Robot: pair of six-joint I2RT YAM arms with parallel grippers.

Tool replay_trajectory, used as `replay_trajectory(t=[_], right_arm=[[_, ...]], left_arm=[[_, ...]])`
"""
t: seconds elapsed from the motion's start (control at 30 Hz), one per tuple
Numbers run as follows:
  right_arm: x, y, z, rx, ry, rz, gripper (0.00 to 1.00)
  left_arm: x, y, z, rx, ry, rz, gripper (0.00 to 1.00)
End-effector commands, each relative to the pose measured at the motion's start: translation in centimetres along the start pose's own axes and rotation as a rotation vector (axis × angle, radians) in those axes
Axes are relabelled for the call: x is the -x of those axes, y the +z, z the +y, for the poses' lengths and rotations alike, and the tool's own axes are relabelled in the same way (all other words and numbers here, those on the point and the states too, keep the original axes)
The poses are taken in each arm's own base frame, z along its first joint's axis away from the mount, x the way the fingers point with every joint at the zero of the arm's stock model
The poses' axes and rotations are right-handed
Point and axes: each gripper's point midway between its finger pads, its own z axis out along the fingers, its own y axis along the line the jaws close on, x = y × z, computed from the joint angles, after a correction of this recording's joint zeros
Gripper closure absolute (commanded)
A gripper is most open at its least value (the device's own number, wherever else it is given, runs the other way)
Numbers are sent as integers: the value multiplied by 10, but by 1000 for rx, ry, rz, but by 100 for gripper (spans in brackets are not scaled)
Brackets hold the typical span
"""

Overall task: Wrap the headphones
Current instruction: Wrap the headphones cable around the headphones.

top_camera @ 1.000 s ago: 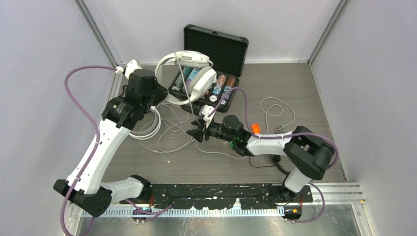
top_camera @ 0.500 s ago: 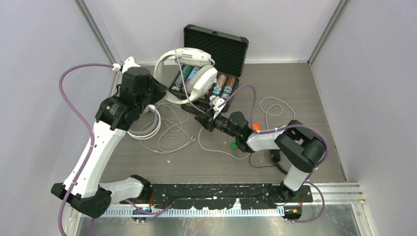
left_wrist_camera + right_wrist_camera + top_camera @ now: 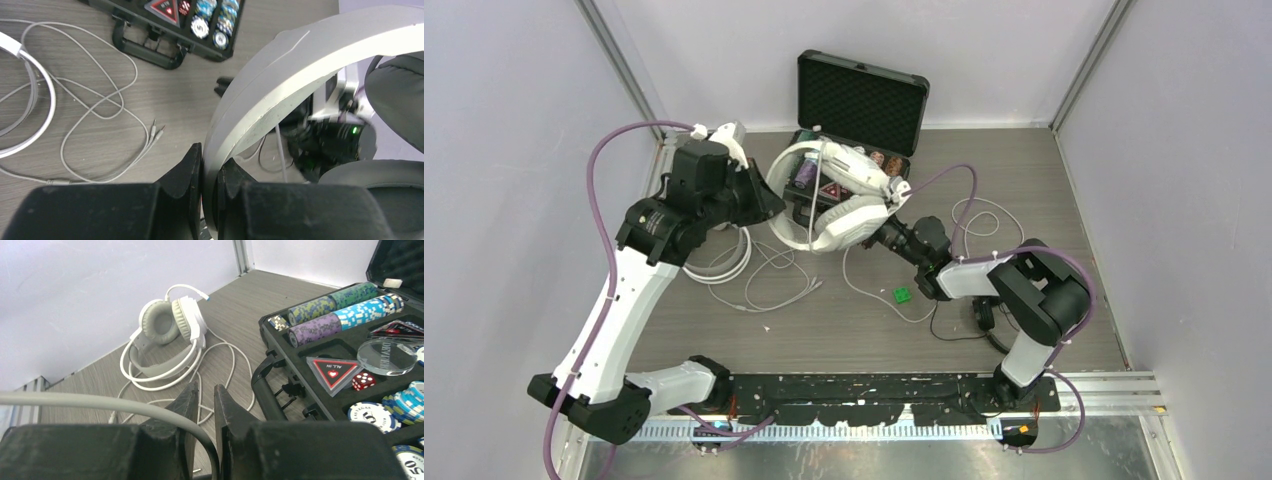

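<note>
None of the cords looks wrapped yet: left claw (image 3: 209, 167) clamped on the band of one white headset (image 3: 849, 222) held over the worktop (image 3: 1024, 180) by the case (image 3: 861, 95), right claw (image 3: 205, 402) pinching its grey cord (image 3: 75, 401); second white headset (image 3: 167, 330) lies aside, cord loose.

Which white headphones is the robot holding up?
The pair near the black case, headband pinched by the left fingers. The other white pair lies on the table by the wall.

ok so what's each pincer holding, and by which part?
Left pincer clamps the white headset by its headband. Right pincer pinches a grey-white cable, apparently that headset's.
</note>
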Motion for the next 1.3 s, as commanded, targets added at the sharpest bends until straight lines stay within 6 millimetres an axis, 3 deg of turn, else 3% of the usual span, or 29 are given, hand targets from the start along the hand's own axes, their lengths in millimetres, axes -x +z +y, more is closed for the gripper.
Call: replay_trajectory(t=[0.0, 0.23, 0.37, 0.5, 0.63, 0.87, 1.1, 1.27], right_arm=[[22, -2, -9, 2, 35, -80, 80], [29, -15, 4, 88, 128, -21, 99], [16, -30, 8, 57, 235, 120, 100], [-2, -48, 19, 31, 347, 367, 99], [0, -66, 34, 27, 419, 510, 100], [7, -98, 52, 12, 537, 667, 99], [34, -107, 83, 108, 633, 705, 100], [32, -117, 88, 119, 629, 777, 98]], left_arm=[[-3, -35, -34, -222, 157, 24, 100], [-26, -29, -44, -447, 519, 5, 100], [-24, -14, -33, -420, 687, -24, 100], [-38, -6, -31, -502, 894, 19, 100], [-40, 6, -13, -489, 1163, 38, 100], [-34, 33, 25, -367, 1458, 171, 100], [-11, 50, 28, -250, 1619, 50, 100], [13, 61, 37, -113, 1738, 15, 100]])
